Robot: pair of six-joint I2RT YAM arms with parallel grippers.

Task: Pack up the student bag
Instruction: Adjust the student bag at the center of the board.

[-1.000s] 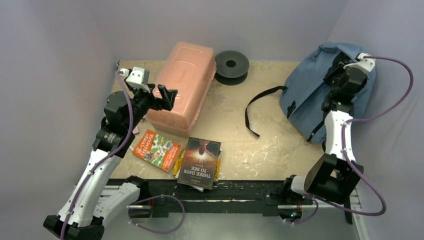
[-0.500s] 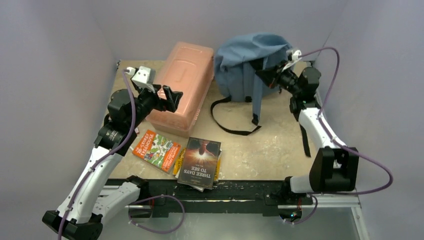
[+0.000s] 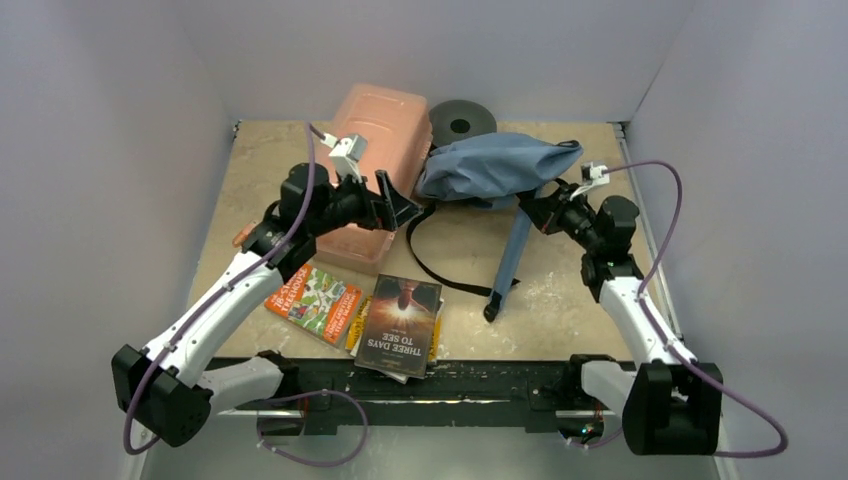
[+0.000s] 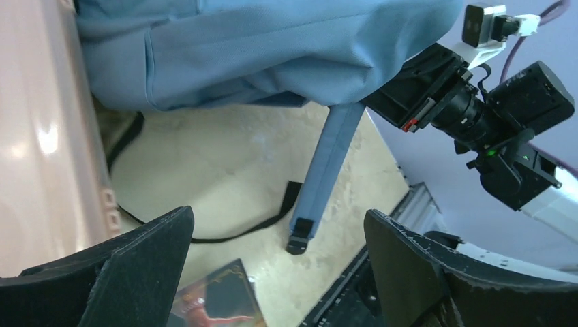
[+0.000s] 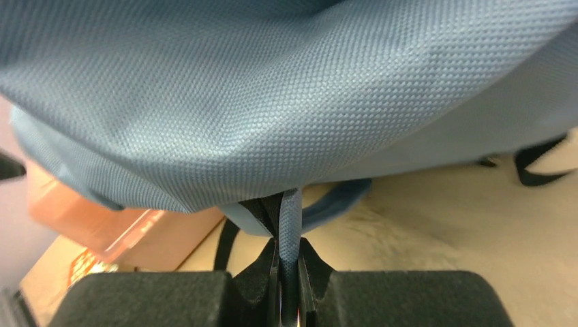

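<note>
Right end effector (image 5: 289,269) clamps a strap of the bag (image 3: 490,167) at its 4 o'clock. Left end effector (image 3: 397,203): wide, empty, at the bag's 8 o'clock, beside the box (image 3: 372,112).

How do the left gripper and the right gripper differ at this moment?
The left gripper is wide open and empty; the right gripper is shut on blue webbing of the student bag. The left gripper hovers beside the pink box; the right gripper is at the bag's opposite side. Both are black.

Right gripper (image 5: 289,291) clamped on a thin fabric loop of the student bag (image 5: 286,102); pink box (image 5: 116,228) beyond, left.
</note>
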